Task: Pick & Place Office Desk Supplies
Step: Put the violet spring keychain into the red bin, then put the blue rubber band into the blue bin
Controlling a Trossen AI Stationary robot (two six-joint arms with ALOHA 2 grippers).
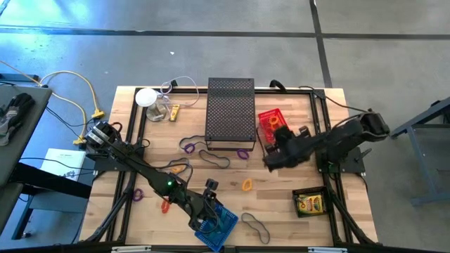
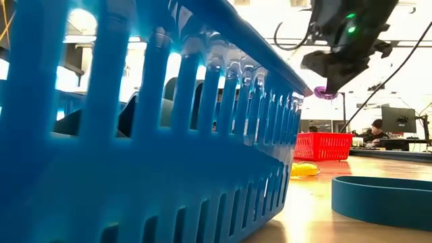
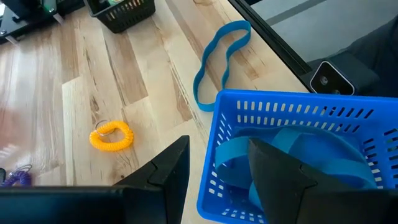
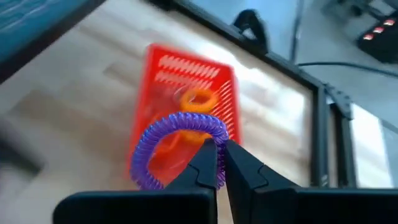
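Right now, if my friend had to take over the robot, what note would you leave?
Right gripper: fingers shut on a purple coil band, held in the air above the red basket, which already holds an orange coil.
Left gripper: fingers open, empty, over the blue basket, which holds a blue band.
Loose on the table: yellow coil, blue band loop, more bands in the high view.
Left to do: drop the purple coil band, then collect the rest.
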